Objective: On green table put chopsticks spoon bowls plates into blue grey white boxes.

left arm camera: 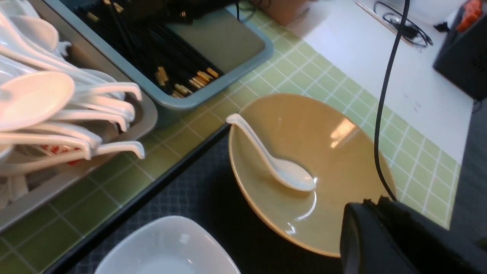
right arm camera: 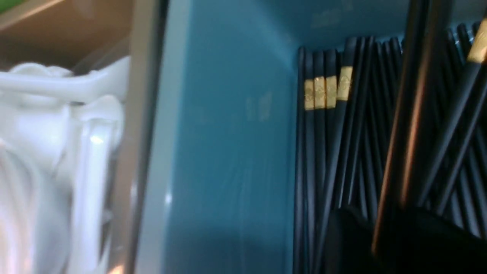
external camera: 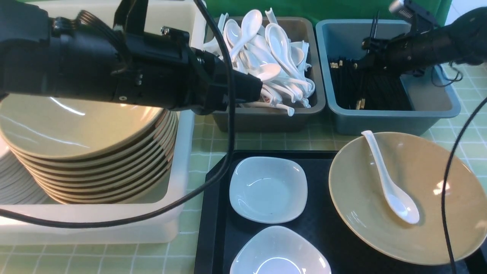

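Note:
My right gripper [external camera: 367, 47] hangs over the blue box [external camera: 384, 118], above the black chopsticks [external camera: 365, 91] lying inside. A dark chopstick pair [right arm camera: 412, 114] stands upright between its fingers; the grip is blurred. My left gripper [left arm camera: 374, 200] is shut and empty, and its tip [external camera: 255, 88] hovers over the grey box [external camera: 266, 118] heaped with white spoons. One white spoon [external camera: 392, 190] lies in a tan bowl [external camera: 426, 232] on the black tray [external camera: 323, 228]. Two white plates [external camera: 268, 190] [external camera: 279, 255] sit on the tray. The white box [external camera: 95, 228] holds a stack of bowls [external camera: 87, 152].
The green table [external camera: 213, 140] shows between the boxes and the tray. A black cable [external camera: 229, 125] hangs from the left arm across the white box's corner and the tray's edge. Another cable [external camera: 449, 171] droops over the tan bowl. White plates [external camera: 11, 182] are stacked beside the bowls.

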`<action>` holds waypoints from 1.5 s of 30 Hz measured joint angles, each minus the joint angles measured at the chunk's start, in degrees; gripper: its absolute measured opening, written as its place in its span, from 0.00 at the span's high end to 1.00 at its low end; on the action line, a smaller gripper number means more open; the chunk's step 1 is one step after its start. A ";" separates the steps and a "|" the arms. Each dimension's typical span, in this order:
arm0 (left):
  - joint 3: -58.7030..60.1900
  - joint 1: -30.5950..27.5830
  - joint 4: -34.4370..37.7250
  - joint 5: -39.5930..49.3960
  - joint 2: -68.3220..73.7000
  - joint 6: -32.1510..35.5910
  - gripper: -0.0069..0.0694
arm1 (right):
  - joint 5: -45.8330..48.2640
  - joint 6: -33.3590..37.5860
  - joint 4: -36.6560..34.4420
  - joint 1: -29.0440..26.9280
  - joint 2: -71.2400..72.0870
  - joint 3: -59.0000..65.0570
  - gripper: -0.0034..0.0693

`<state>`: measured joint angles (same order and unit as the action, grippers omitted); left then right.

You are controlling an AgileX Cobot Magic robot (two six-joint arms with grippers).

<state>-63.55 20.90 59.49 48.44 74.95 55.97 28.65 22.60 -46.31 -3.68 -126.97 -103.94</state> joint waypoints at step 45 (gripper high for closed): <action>-5.18 0.00 -15.02 8.95 -10.04 -13.82 0.91 | 7.23 19.64 22.16 11.15 27.64 41.52 0.75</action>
<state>-68.73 20.90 44.47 57.40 64.91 42.15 35.89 42.24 -24.15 7.47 -99.33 -62.42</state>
